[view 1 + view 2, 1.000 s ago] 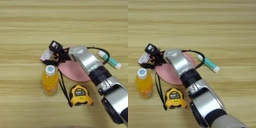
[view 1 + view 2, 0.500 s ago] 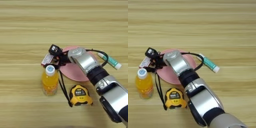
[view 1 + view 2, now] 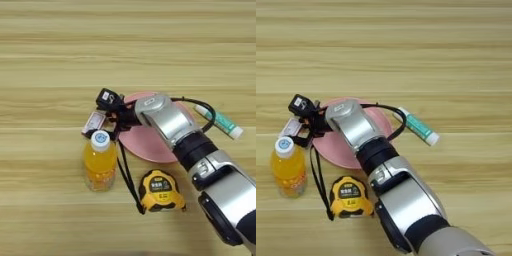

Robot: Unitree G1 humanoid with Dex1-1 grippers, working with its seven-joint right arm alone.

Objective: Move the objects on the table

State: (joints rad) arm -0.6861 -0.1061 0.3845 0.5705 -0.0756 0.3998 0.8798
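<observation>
My gripper (image 3: 111,116): reached out over the left rim of the pink plate (image 3: 150,147), black fingers at the white-and-red packet (image 3: 94,121); they are parted, though the black parts run together there. Packet: flat on the table (image 3: 50,60), just left of the plate and just above the cap of the orange bottle (image 3: 100,160), long axis tilted, upper end toward the upper right. Step in hand, as I judge it: letting go of the packet. Next move calls for drawing the open gripper away and leaving the packet on the table. Tube (image 3: 219,121): right of the plate, long axis slanting from upper left to lower right, white cap at the lower right. Tape measure (image 3: 160,191): below the plate, lying flat, label face up, black strap (image 3: 127,175) running up toward my gripper.
</observation>
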